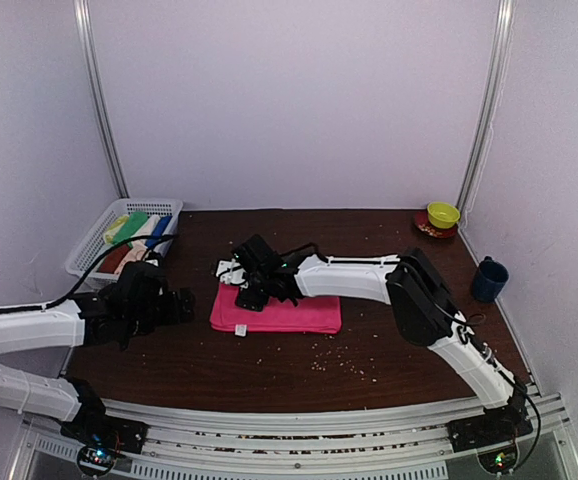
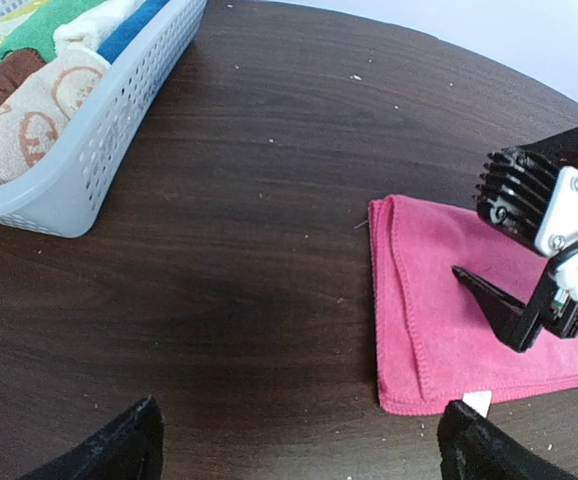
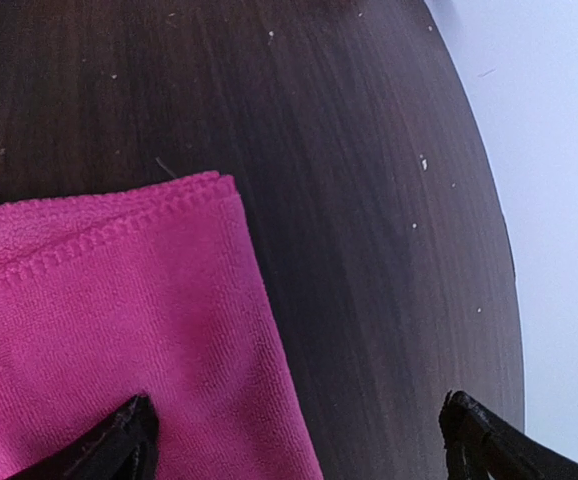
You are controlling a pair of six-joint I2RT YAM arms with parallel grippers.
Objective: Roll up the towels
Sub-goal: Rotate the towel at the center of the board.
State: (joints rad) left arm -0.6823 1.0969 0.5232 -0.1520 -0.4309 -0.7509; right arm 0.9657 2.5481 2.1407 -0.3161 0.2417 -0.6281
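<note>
A hot pink towel [image 1: 281, 313] [image 2: 439, 330] [image 3: 109, 320] lies folded flat at the middle of the dark table. My right gripper [image 1: 250, 293] [image 3: 299, 435] hangs open over its far left corner, one finger above the cloth and the other above bare wood, holding nothing. One of its black fingers [image 2: 489, 298] shows in the left wrist view, low over the towel. My left gripper [image 1: 185, 305] [image 2: 304, 445] is open and empty, just left of the towel. More towels [image 2: 39, 110], peach patterned, brown, green, cream and blue, sit in the white basket [image 1: 91, 247] [image 2: 119, 130].
The basket stands at the far left of the table. A yellow-green bowl [image 1: 443, 214] on a red saucer sits at the far right corner, with a dark blue mug [image 1: 489, 279] near the right edge. Small crumbs [image 1: 339, 362] are scattered in front of the towel.
</note>
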